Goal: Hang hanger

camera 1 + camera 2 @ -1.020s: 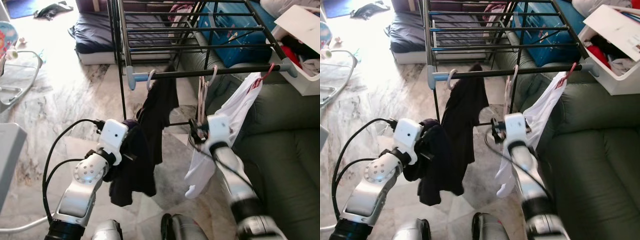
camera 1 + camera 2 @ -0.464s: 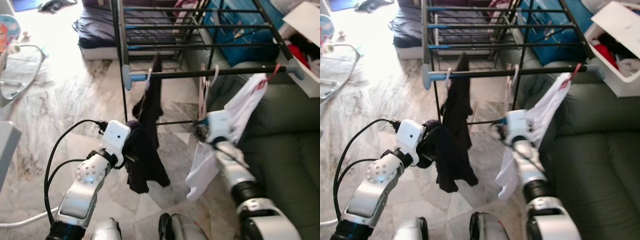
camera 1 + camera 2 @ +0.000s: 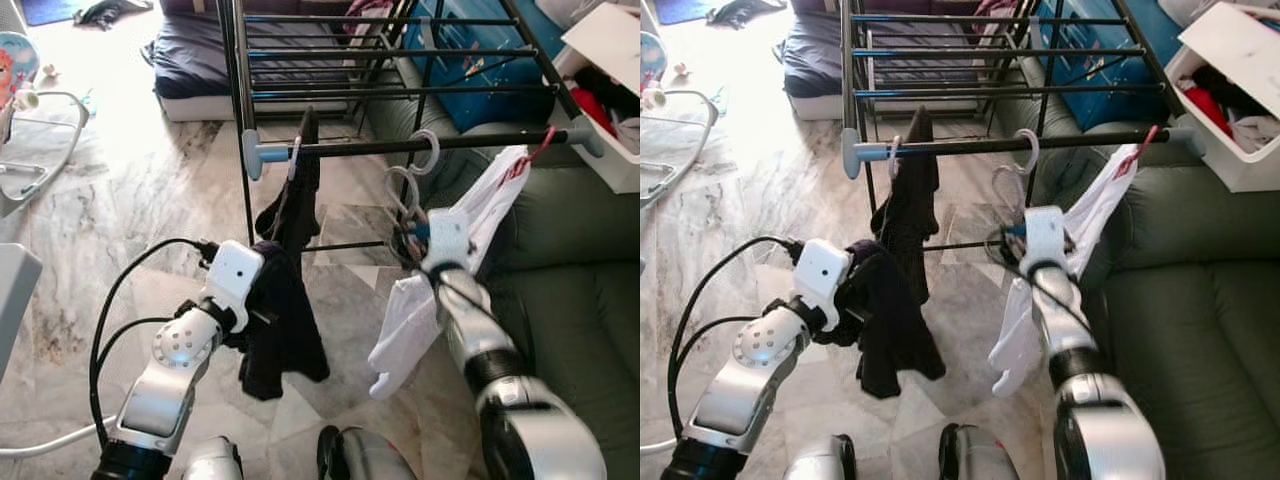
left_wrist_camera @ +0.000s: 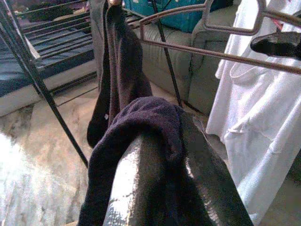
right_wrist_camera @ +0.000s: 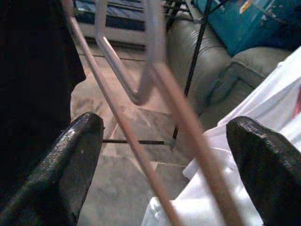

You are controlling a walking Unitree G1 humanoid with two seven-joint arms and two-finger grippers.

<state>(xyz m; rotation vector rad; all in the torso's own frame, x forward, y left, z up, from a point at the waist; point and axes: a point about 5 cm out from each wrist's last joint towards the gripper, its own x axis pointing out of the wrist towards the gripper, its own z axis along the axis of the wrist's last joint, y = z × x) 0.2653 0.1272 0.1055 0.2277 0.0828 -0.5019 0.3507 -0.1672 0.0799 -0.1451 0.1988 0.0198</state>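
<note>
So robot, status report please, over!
Right end effector open around empty hanger, hooked on rack bar. Left end effector draped in dark garment. White shirt crowds the right side.

**Around the room**

Green sofa [image 3: 560, 300] sits on the right, blue suitcase [image 3: 470, 60] behind it. White box [image 3: 610, 90] of clothes at the far right. Dark mattress [image 3: 190, 70] lies on the marble floor [image 3: 120, 210] beyond, baby bouncer [image 3: 35, 140] at left.

Two dark garments [image 3: 285, 330], one white garment [image 3: 470, 225]
</note>
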